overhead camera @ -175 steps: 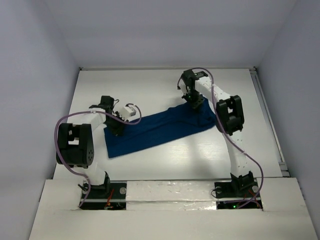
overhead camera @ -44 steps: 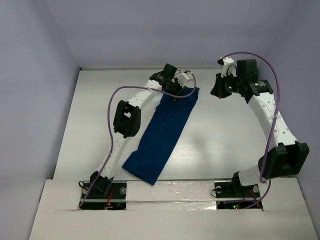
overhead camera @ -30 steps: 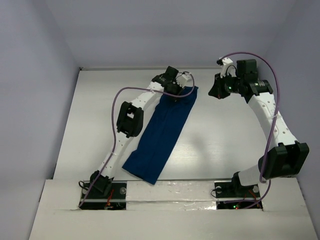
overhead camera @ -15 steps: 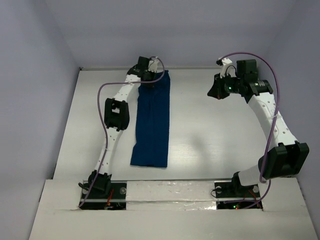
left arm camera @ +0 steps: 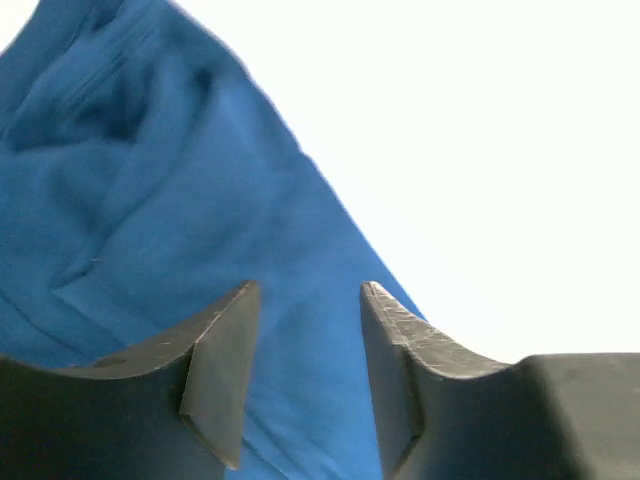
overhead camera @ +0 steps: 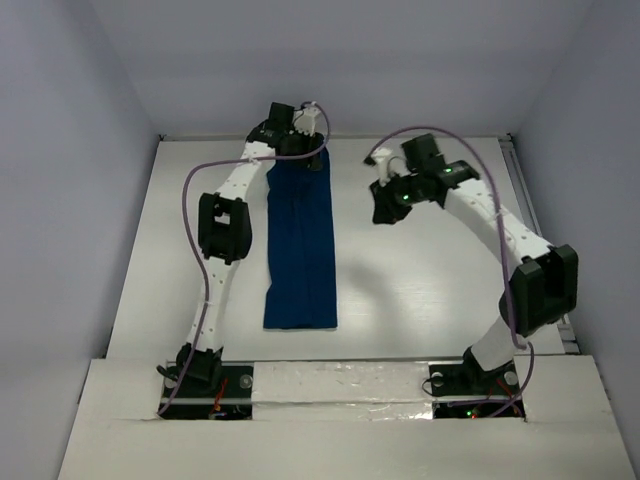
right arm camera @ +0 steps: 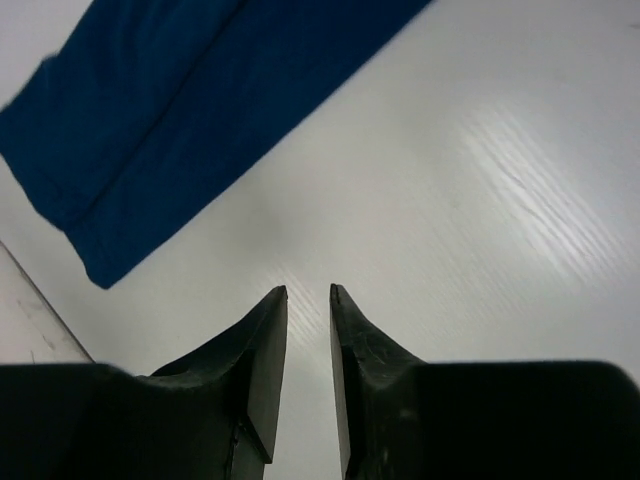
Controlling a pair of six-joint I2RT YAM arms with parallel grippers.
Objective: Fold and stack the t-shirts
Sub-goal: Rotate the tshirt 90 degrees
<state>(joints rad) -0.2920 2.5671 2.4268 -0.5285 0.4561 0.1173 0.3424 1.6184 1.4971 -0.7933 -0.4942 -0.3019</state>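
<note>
The dark blue t-shirt [overhead camera: 300,240] lies folded into a long narrow strip running from the far edge toward the near edge, left of centre. No print shows. My left gripper [overhead camera: 303,152] hovers over the strip's far end. In the left wrist view its jaws [left arm camera: 305,290] stand open above rumpled blue cloth [left arm camera: 150,200], nothing pinched between them. My right gripper [overhead camera: 383,210] hangs over bare table to the right of the strip. Its jaws [right arm camera: 308,292] are slightly apart and empty, with the t-shirt's end [right arm camera: 170,110] ahead to the left.
The white table [overhead camera: 430,290] is walled by pale panels on the left, far and right sides. A white ledge [overhead camera: 340,385] runs along the near edge between the arm bases. Purple cables loop over both arms.
The left arm swung the t-shirt's far end left and back, straightening the strip, then opened. The right arm came left and down toward the middle, and its jaws parted.
</note>
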